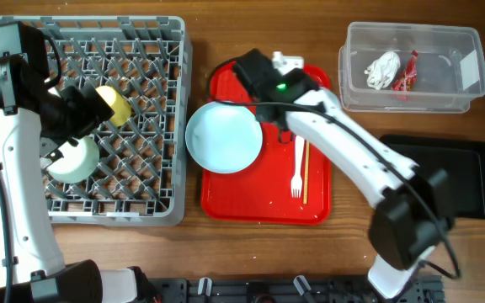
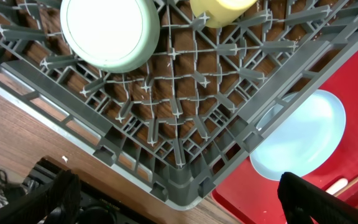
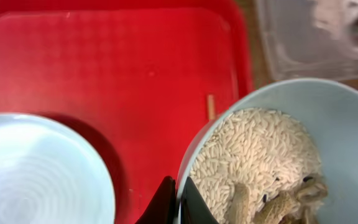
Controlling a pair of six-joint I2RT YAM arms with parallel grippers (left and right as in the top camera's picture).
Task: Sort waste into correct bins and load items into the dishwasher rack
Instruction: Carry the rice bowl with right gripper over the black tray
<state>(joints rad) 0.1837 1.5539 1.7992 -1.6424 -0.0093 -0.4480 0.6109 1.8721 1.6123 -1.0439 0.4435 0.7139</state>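
Note:
The grey dishwasher rack (image 1: 141,50) holds a mint bowl (image 1: 72,160) and a small yellow cup (image 1: 114,104). My left gripper (image 1: 70,118) hovers over them, open and empty; in the left wrist view (image 2: 179,202) its fingers are spread wide above the rack corner (image 2: 185,174). My right gripper (image 3: 179,199) is shut on the rim of a pale bowl (image 3: 328,124) full of rice and beige food scraps (image 3: 260,155), over the red tray's far end (image 1: 263,84). The light blue plate (image 1: 224,136), white fork (image 1: 296,172) and chopsticks (image 1: 306,172) lie on the tray.
The red serving tray (image 1: 226,202) sits mid-table. The clear tub (image 1: 453,93) at the back right holds a white tissue (image 1: 383,70) and a red wrapper (image 1: 408,74). The black tray (image 1: 470,168) lies at the right, partly under my right arm.

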